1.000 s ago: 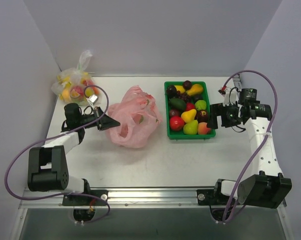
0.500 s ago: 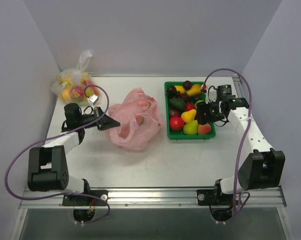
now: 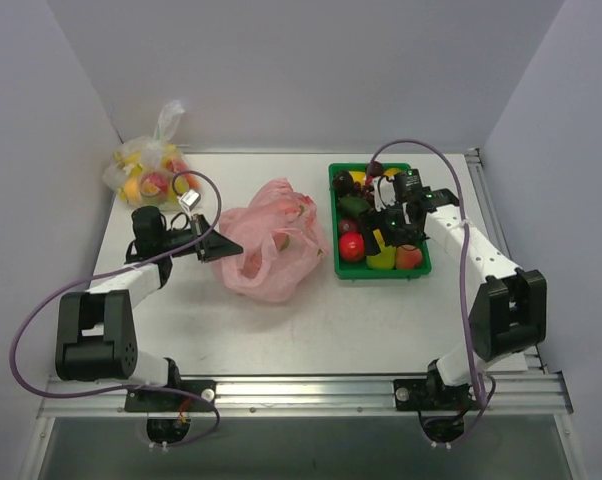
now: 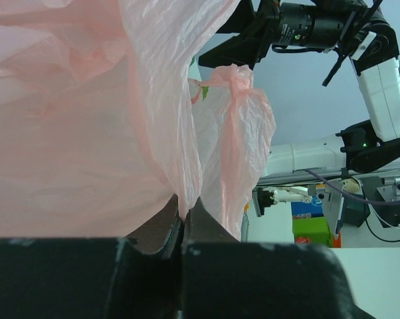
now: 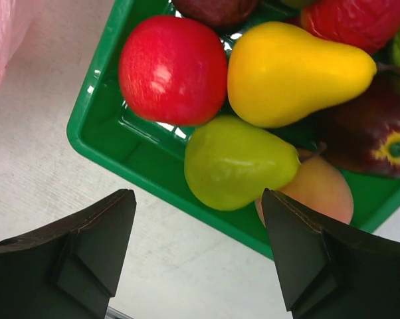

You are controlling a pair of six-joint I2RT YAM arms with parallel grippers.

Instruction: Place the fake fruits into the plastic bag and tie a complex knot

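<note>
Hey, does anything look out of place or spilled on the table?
Nothing stands out: the fruits sit inside the green tray, none spilled, and the pink bag is merely crumpled, pinched by the left gripper.

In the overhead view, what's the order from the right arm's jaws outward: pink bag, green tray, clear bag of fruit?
1. Green tray, directly below them.
2. Pink bag, middle of the table.
3. Clear bag of fruit, far left corner.

Spread right gripper (image 5: 199,198); green pear (image 5: 236,161) ahead in green tray (image 5: 94,133)
</note>
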